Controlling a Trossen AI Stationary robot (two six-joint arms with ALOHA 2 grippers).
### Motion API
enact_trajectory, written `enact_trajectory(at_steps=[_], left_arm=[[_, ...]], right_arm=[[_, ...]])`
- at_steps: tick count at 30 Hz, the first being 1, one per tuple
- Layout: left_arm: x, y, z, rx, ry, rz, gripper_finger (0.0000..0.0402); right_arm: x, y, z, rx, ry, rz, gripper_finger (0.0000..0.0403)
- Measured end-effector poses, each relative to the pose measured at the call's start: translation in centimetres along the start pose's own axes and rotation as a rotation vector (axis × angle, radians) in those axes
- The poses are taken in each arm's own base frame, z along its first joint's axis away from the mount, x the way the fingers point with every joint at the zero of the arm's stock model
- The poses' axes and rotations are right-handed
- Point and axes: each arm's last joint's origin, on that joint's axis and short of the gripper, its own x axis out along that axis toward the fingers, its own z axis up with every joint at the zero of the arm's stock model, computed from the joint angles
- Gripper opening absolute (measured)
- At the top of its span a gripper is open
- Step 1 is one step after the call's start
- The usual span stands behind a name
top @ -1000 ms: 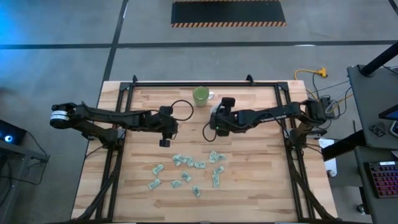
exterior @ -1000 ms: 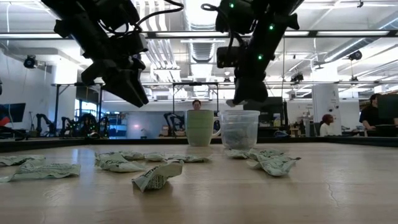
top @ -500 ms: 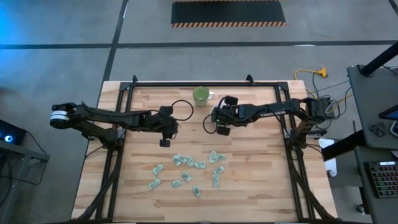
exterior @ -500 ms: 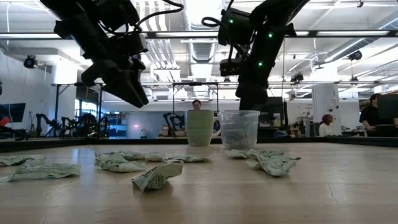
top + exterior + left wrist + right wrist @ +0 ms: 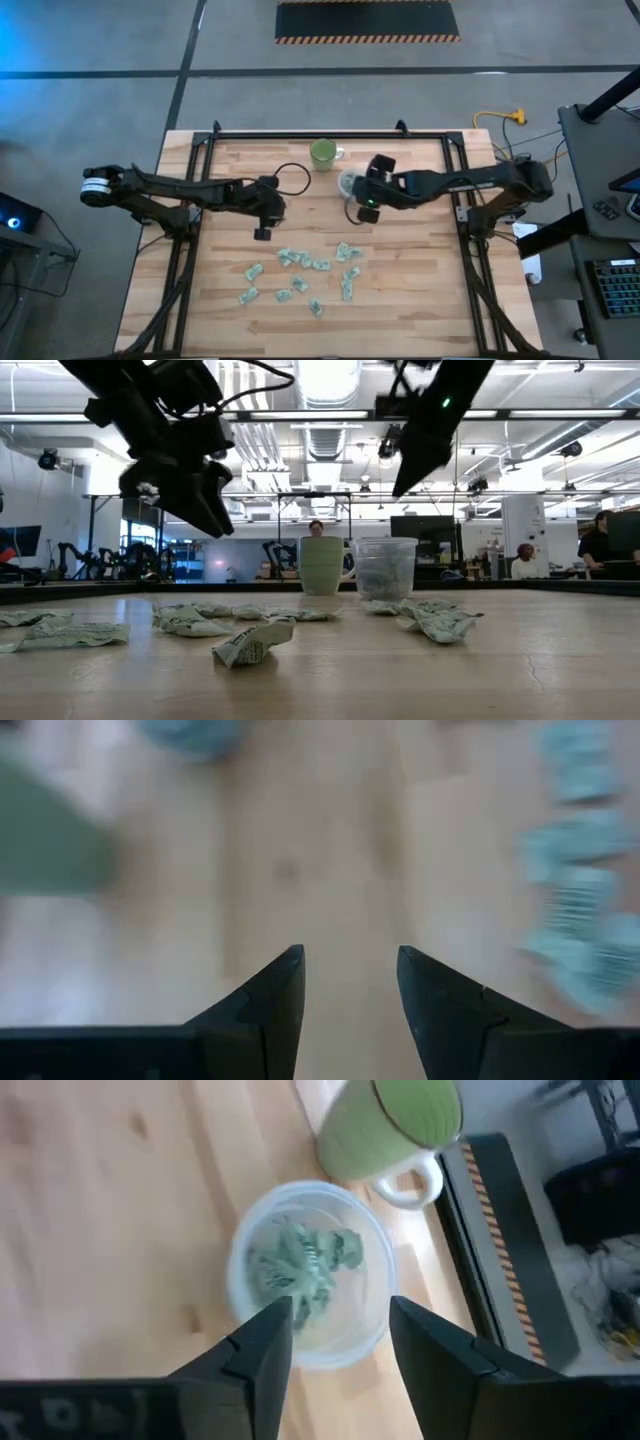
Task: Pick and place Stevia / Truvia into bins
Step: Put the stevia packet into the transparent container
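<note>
Several pale green and white Stevia sachets (image 5: 300, 272) lie flat and loose on the wooden table's near middle (image 5: 250, 642). The clear plastic cup (image 5: 347, 183) stands upright at the far middle and holds some sachets (image 5: 305, 1270). My right gripper (image 5: 340, 1305) hangs open and empty above the cup, just to its right (image 5: 363, 203), high in the low view (image 5: 405, 480). My left gripper (image 5: 350, 952) is open with only bare wood between its fingers. It hovers left of the middle (image 5: 262, 232), above the table (image 5: 205, 520).
A green mug (image 5: 323, 154) stands right behind the cup, its handle toward it (image 5: 400, 1125). A black cable loop (image 5: 290, 177) lies left of the mug. A black metal frame (image 5: 300, 135) borders the table. Bare wood stretches near the front edge.
My right gripper has risen from the cup's mouth and drawn back toward the table's right edge, rolling as it went; the cup now shows partly uncovered from above. My left gripper has turned slightly on its wrist without leaving its place.
</note>
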Motion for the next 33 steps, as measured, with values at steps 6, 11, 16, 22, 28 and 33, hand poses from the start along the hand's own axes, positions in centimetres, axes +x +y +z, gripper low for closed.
enact_trajectory(at_steps=[6,11,16,22,28,33], left_arm=[[0.4,-1.0,-0.9,-0.003,-0.043,-0.227,0.0144],[0.9,-2.0,-1.2,0.0,-0.123,-0.295,0.0144],[1.2,-2.9,-1.1,0.067,-0.245,-0.348,0.0144],[2.4,-4.1,-1.2,0.096,-0.302,-0.377,0.0144],[4.7,-4.9,-1.9,0.103,-0.253,-0.399,0.0144],[6.4,-5.0,-1.7,0.097,-0.197,-0.409,0.0144]], right_arm=[[-3.6,1.3,-1.7,-0.004,-0.091,0.066,0.016],[-5.3,2.2,-3.7,-0.003,-0.125,0.114,0.016],[-6.0,2.7,-5.4,-0.004,-0.133,0.142,0.016],[-6.4,2.9,-6.0,0.004,-0.144,0.161,0.016],[-6.5,3.0,-6.0,-0.002,-0.145,0.171,0.016],[-6.5,3.0,-6.0,-0.001,-0.145,0.172,0.016]])
